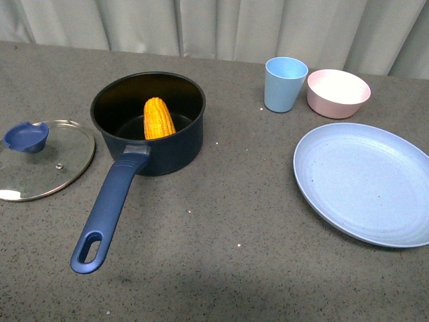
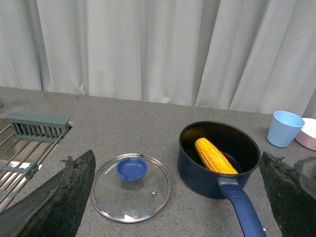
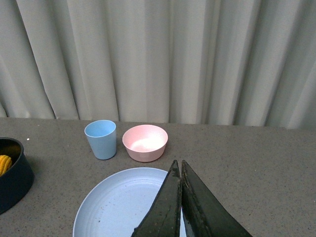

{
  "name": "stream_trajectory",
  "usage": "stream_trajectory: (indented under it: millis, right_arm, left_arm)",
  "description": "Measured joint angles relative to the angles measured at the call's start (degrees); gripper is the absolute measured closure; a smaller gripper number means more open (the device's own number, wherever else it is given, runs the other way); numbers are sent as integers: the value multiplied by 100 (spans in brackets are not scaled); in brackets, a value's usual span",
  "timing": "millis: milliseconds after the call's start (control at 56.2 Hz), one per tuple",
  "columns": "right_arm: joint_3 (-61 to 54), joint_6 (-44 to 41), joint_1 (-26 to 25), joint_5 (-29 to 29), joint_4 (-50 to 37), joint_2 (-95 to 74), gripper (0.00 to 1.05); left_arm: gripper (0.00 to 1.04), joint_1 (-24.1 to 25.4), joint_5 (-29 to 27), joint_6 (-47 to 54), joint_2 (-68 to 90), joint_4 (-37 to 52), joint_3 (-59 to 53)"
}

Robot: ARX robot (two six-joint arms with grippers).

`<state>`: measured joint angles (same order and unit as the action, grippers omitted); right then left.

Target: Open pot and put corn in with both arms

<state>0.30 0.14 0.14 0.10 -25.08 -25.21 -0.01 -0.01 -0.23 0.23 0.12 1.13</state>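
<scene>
Resting in the open pot (image 1: 149, 124), the corn (image 1: 159, 119) leans against the black inside wall

Nearest in the front view, the pot's long blue handle (image 1: 107, 208) points toward the robot, with the pot standing uncovered on the grey tabletop (image 1: 221, 228). Its glass lid (image 1: 41, 159) lies flat just beside it on the left, knob up. A light blue plate (image 1: 365, 182) sits to the right; farther back stand a light blue cup (image 1: 285, 83) and a pink bowl (image 1: 338, 92). The left gripper (image 2: 173, 197) is spread wide and holds nothing; the right gripper (image 3: 180, 202) has its fingers pressed together, empty, over the plate
</scene>
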Motion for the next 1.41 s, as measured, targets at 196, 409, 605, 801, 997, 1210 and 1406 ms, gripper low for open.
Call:
stream_trajectory:
  millis: [196, 409, 605, 801, 997, 1210, 1406]
  right_arm:
    - [0, 0, 0, 0, 603, 632, 104]
    - [0, 0, 0, 0, 1119, 1154, 104]
    - [0, 0, 0, 0, 1390, 1425, 104]
    - [4, -11, 0, -17, 2476, 2492, 103]
    - [4, -11, 0, -15, 2498, 2492, 72]
    - [4, -11, 0, -17, 2498, 2496, 35]
    - [4, -7, 0, -17, 2498, 2496, 9]
  left_arm:
    - [6, 0, 0, 0, 0, 0, 0]
    - [6, 0, 0, 0, 0, 0, 0]
    - [6, 0, 0, 0, 0, 0, 0]
    - [6, 0, 0, 0, 0, 0, 0]
    - [6, 0, 0, 0, 0, 0, 0]
    - [6, 0, 0, 0, 0, 0, 0]
    - [6, 0, 0, 0, 0, 0, 0]
